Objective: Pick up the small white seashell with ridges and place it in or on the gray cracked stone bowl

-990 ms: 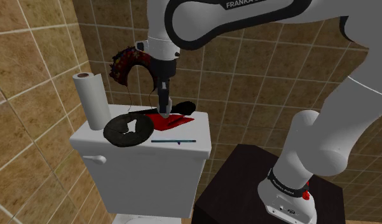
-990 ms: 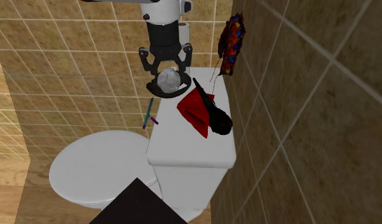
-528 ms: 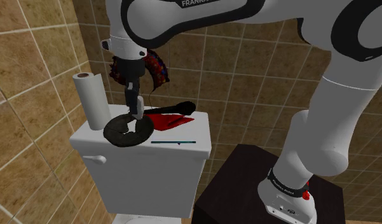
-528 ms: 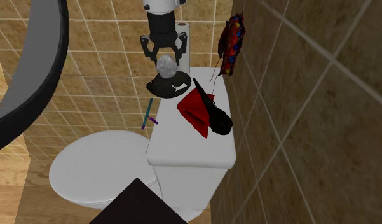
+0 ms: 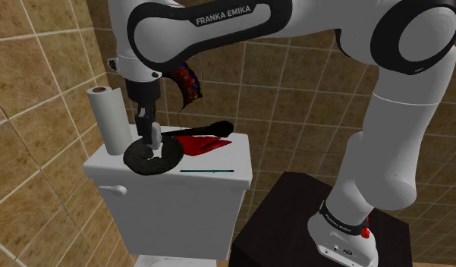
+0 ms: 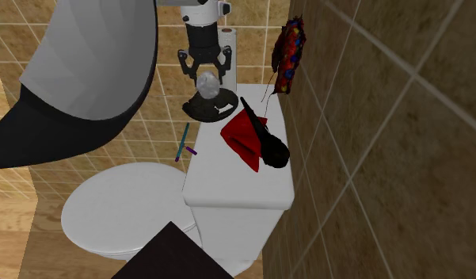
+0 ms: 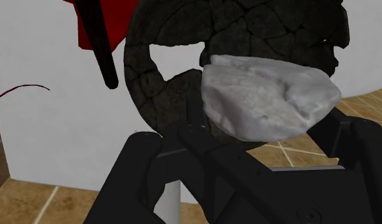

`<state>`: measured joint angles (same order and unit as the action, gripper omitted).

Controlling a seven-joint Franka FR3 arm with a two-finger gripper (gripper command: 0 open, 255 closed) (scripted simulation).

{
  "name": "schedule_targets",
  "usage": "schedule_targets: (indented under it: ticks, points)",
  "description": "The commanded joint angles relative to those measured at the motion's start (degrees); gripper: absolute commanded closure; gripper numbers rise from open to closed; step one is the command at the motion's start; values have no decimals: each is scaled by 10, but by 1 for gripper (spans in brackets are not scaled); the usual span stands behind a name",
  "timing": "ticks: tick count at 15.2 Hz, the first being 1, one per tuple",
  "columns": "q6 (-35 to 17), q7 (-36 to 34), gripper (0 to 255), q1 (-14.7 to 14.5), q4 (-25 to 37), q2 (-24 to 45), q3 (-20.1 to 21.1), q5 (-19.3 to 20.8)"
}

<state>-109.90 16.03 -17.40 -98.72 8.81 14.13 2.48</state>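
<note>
We saw a glossy white arm [image 5: 404, 106] with black joint bands, "FRANKA EMIKA" lettering [image 5: 222, 15] on one link, a black collar [image 5: 341, 222] at its foot, and an all-black gripper [image 6: 205, 79].

Tool [image 5: 151, 141] clasps pale seashell [image 5: 152, 133] just above dark cracked bowl [image 5: 171, 157] on toilet tank [image 5: 218, 182]; paper roll [image 5: 105, 117] beside.
</note>
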Motion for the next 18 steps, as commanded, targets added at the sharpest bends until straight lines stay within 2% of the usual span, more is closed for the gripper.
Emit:
schedule_targets:
  ticks: [1,7,14,15,18]
  points:
    - [-16,-1,255,0,-13,2,0,1]
    - [-58,-3,255,0,-47,11,-1,4]
    - [-58,-3,255,0,-47,11,-1,4]
    - [-58,-3,0,0,-47,11,-1,4]
    - [-58,-3,0,0,-47,11,-1,4]
